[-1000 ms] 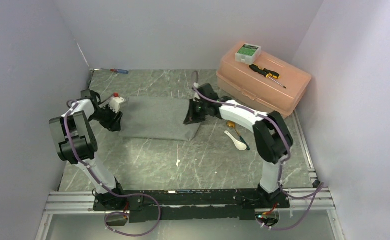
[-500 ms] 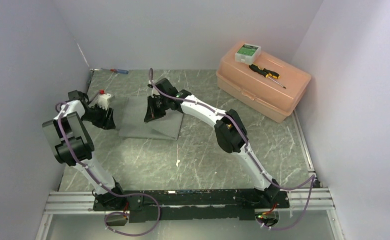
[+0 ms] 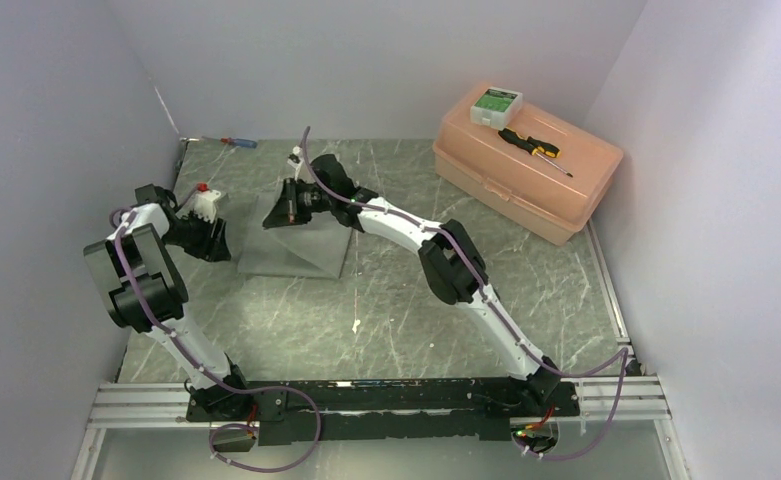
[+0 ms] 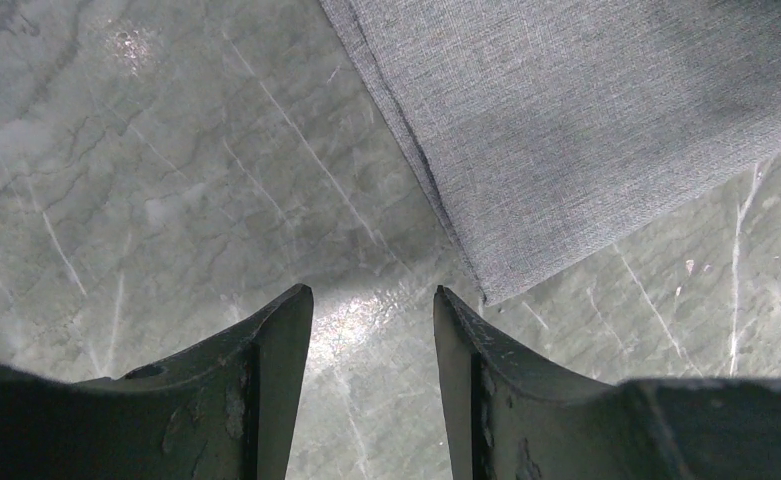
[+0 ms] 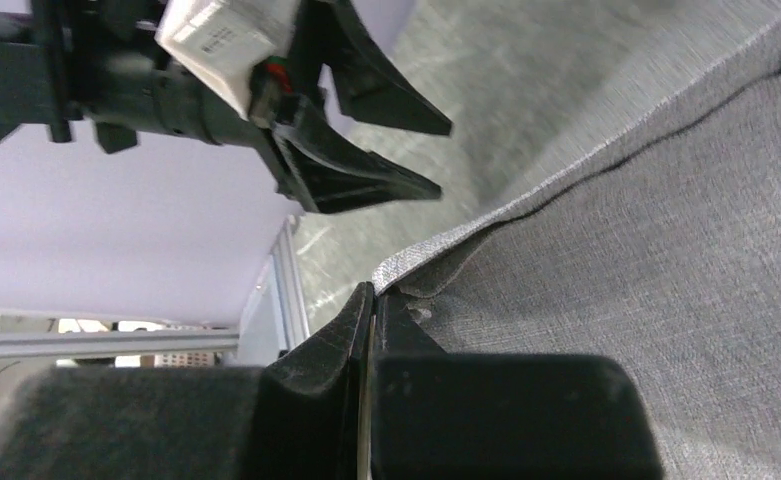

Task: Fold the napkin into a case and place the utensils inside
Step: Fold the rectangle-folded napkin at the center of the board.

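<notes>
Presently pinching napkin (image 5: 666,250) edge with right gripper (image 5: 371,300); left gripper (image 4: 371,305) spread, holding nothing, napkin corner beside at 3 o'clock, bare table (image 4: 116,200) at 10.

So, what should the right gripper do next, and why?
Probably lower and open the right gripper: it pinches an edge of the napkin, raised above the cloth's left side, so the fold isn't flat yet. The left gripper hovers open nearby.
</notes>
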Available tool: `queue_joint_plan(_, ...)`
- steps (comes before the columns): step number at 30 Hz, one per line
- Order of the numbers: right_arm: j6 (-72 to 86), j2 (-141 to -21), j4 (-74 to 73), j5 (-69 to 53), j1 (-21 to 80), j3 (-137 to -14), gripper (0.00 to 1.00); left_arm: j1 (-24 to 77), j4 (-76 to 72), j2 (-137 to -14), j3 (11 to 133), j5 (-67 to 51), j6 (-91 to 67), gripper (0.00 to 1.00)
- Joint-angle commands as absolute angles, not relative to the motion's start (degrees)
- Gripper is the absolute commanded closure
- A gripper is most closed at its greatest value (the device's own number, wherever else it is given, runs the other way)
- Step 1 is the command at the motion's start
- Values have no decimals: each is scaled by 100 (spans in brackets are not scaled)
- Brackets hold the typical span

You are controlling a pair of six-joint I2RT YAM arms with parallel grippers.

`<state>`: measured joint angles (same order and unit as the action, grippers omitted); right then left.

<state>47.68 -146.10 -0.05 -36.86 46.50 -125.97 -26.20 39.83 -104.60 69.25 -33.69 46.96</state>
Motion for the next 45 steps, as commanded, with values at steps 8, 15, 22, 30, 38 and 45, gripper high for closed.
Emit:
queue_joint_plan(8,5318,-15914,1149,-4495,4935,-13923,99,-2722,3932,-10414,6923,-3536,4674,47)
queue_joint_plan(15,4970,-16050,962,-4452,5049,-13895,50,-2752,4102,-10462,7089,-3547,4703,47)
queue_joint_plan(22,4478,-14766,811,-4303,4848,-13385,34,-2751,4355,-10433,7345,-3575,4719,46)
queue_joint_plan(30,2814,-12806,-1138,-2846,4130,-11835,31,-2661,4784,-10484,7857,-4030,4364,45)
queue_joint_plan(38,2606,-12165,-1237,-2060,2980,-9696,31,-2126,4638,-10519,7531,-3818,4180,43)
queue_joint_plan(45,2681,-12830,-1068,-2352,2933,-9894,34,-1747,4052,-10574,7253,-3152,3997,49)
